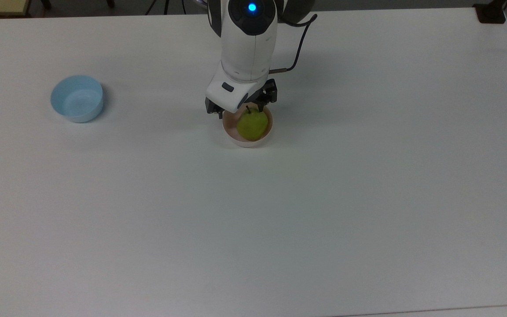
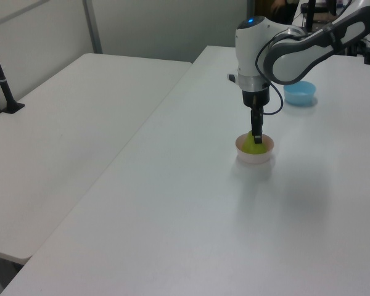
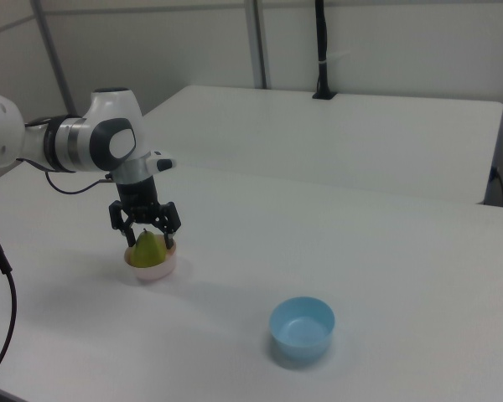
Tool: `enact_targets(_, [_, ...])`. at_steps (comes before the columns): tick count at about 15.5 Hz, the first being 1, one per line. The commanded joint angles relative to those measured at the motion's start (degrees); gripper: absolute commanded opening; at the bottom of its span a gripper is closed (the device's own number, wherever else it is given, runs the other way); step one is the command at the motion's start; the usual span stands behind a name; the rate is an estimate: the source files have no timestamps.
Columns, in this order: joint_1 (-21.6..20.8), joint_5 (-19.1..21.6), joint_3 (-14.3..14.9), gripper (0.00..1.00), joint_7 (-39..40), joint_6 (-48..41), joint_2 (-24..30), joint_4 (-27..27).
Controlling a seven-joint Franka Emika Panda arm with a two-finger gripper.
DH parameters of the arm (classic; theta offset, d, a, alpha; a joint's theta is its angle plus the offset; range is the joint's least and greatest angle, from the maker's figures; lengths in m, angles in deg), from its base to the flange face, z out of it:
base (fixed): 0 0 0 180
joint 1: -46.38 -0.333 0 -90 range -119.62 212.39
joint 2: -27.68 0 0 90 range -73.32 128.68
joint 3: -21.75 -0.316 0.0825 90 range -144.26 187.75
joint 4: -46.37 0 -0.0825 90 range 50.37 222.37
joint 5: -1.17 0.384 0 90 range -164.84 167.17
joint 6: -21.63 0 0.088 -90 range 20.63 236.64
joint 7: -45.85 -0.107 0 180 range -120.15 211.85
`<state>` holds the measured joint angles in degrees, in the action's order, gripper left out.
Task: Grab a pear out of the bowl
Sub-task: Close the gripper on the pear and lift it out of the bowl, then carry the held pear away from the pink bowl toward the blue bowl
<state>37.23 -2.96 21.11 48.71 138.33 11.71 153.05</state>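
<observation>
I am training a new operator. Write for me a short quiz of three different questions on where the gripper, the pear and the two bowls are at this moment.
1. True or false: the pear lies in the light blue bowl.
2. Multiple choice: the gripper is
A. shut and lifting the pear
B. open, its fingers down on either side of the pear
C. over the light blue bowl
3. Fill in: in the top view, the light blue bowl stands to the ____ of the pink bowl.

Key
1. False; it sits in the pink bowl.
2. B
3. left
</observation>
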Motion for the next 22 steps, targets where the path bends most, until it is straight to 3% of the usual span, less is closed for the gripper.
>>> enact_targets(1, [-1.21, -1.06, -0.33, 1.0, -1.98, 1.51, -0.63, 1.25])
enact_targets(4, [-1.3, -1.06, -0.33, 0.95, -1.98, 3.69, -1.69, 1.42])
enact_targets(7, [-1.48, -1.06, -0.42, 0.68, -1.98, 5.56, -2.66, 1.78])
enact_targets(10, [-1.57, -1.06, -0.42, 0.24, -1.98, 5.64, -2.66, 2.04])
enact_targets(13, [-1.48, -1.06, -0.42, 0.01, -1.63, 5.38, -2.22, 2.04])
enact_targets(17, [-1.22, -0.53, -0.42, 0.0, -1.46, 2.41, 1.99, 1.34])
enact_targets(22, [0.1, 1.31, -0.51, 0.0, -1.63, -4.18, 8.06, -4.09])
